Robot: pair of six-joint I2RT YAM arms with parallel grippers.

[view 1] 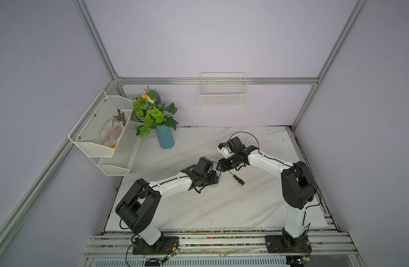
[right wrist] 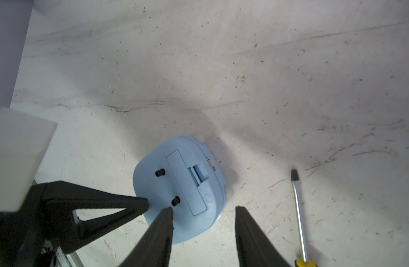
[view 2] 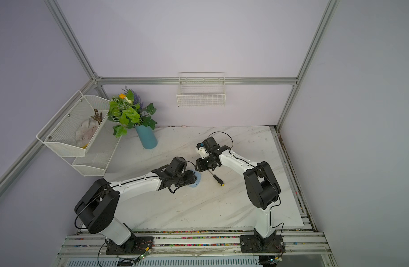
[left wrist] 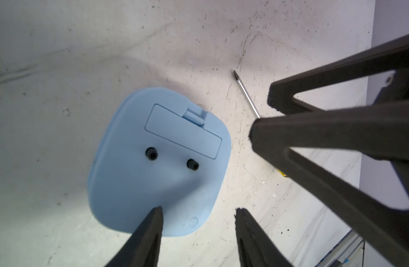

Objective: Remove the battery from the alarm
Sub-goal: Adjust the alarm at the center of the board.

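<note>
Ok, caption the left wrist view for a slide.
Left gripper open over face-down alarm; battery cover shut, screwdriver alongside.

No legible text, label, brand, number or sign appears in any view. The alarm's (left wrist: 152, 185) plain blue back and the screwdriver (right wrist: 299, 215) carry no readable marking.

Table (view 1: 222, 208), as seen in both top views:
- Alarm (view 2: 196, 181): centre, lying back up.
- Screwdriver (view 1: 238, 180): flat, just beside alarm at 3 o'clock, shaft toward 10 o'clock.
- Vase (view 1: 164, 137): 10 o'clock from alarm, near rear edge.
- 2-tier rack (view 1: 101, 129): left wall, 9 o'clock from vase.
- Wire basket (view 1: 224, 96): rear wall, 12 o'clock from alarm.
</note>
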